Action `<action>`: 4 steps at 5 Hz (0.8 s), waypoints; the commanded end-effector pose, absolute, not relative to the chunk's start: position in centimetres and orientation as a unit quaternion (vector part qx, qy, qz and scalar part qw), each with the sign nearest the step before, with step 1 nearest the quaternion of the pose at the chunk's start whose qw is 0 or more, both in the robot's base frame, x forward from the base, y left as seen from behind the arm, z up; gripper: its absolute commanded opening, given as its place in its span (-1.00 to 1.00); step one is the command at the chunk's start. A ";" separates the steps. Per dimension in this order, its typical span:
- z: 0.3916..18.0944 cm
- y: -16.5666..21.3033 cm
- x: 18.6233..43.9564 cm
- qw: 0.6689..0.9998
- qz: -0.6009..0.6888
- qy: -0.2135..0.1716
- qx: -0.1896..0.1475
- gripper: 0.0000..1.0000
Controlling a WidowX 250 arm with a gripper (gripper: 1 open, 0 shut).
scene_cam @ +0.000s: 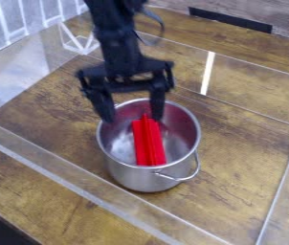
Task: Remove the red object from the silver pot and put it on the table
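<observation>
Now the end effector [129, 99] hangs over the pot's [148, 165] back-left rim, pointing down, its two dark fingers [103, 100] spread wide with nothing between them. In front of it and below, the red bar [148, 140] lies flat on the pot's floor, running front to back. All around the pot lies brown plank bench [236, 182], walled with clear acrylic.
</observation>
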State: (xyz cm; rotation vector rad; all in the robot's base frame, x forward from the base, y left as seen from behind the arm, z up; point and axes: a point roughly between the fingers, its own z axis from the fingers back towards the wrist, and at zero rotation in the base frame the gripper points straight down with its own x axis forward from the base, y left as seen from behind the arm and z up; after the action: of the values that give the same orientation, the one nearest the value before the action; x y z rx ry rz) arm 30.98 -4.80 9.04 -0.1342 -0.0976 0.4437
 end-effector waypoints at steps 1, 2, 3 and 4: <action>8.4 -5.9 32.2 0.965 0.242 -0.073 -0.067 1.00; 7.1 -5.1 32.8 0.954 0.284 -0.075 -0.057 1.00; 6.1 -3.9 33.3 0.941 0.326 -0.077 -0.048 1.00; 5.1 -4.5 32.5 0.948 0.306 -0.076 -0.045 -1.00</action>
State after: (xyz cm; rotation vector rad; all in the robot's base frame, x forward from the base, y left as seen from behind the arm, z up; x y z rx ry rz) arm 32.42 -4.33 4.45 -0.0802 -0.1364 0.6251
